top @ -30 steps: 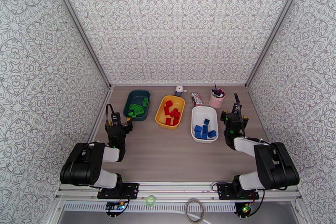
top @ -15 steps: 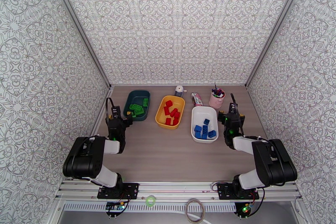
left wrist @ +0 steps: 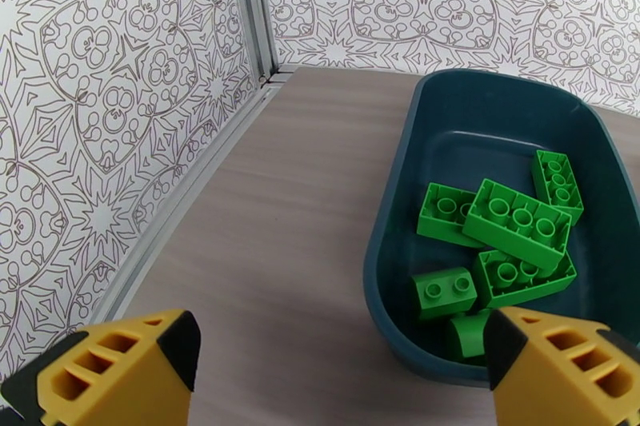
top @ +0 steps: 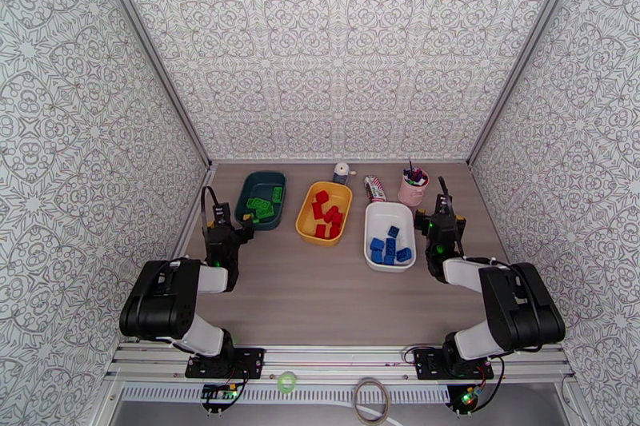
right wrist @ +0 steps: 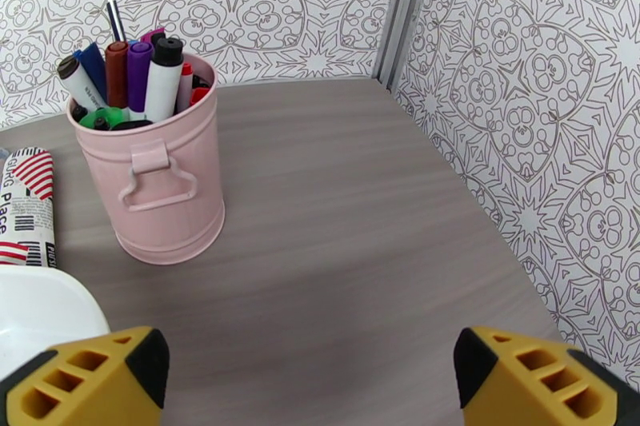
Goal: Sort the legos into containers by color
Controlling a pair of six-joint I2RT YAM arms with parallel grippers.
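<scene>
Three containers stand in a row: a dark teal tray [top: 260,184] holding green legos [top: 261,209], a yellow tray [top: 304,221] holding red legos [top: 326,216], and a white tray [top: 390,213] holding blue legos [top: 390,247]. My left gripper [top: 224,221] hovers open just left of the teal tray's near end. In the left wrist view its yellow fingertips [left wrist: 112,372] frame bare table and the tray [left wrist: 480,112] with its green legos [left wrist: 512,224]. My right gripper [top: 440,216] stands open right of the white tray, with nothing between its fingers [right wrist: 552,380]. A corner of the white tray [right wrist: 40,308] shows there too.
A pink cup of pens [top: 413,188] [right wrist: 156,172] stands at the back right, with a red-striped tube [top: 374,188] [right wrist: 28,204] beside it and a small white bottle [top: 342,173] further left. Patterned walls close in on three sides.
Both grippers have shifted slightly away from the near edge since a second ago, then held still. Both stayed open. The legos and trays have not moved.
</scene>
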